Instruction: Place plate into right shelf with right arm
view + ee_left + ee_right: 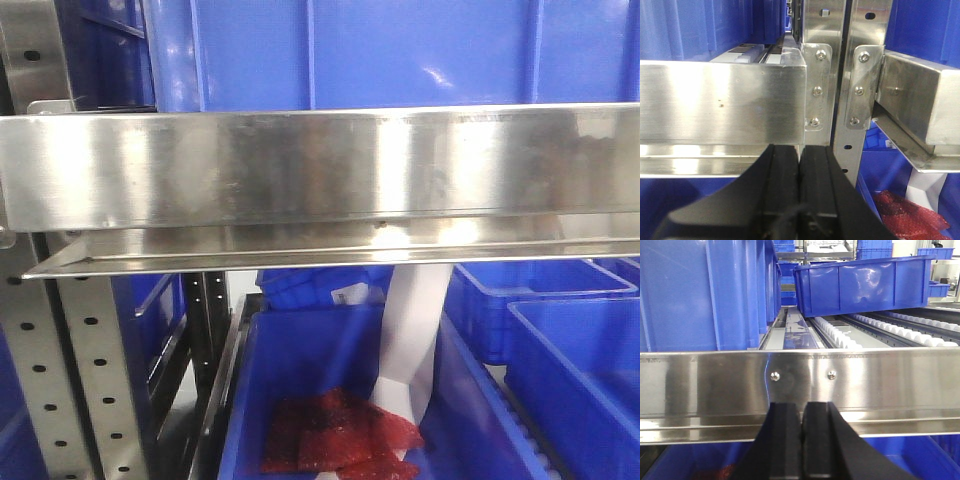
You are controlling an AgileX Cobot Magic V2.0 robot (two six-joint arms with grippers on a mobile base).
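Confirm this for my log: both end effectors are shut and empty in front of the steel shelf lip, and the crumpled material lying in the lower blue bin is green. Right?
One detail is wrong. The crumpled material in the lower blue bin is red, not green, as the exterior front-facing view shows. The rest stands: the left end effector and right end effector are shut and empty before the steel shelf lip.

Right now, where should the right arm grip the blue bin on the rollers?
Probably the near wall's top rim on the blue bin, from the front over the steel lip: it is far wider than the fingers, and that wall faces them.
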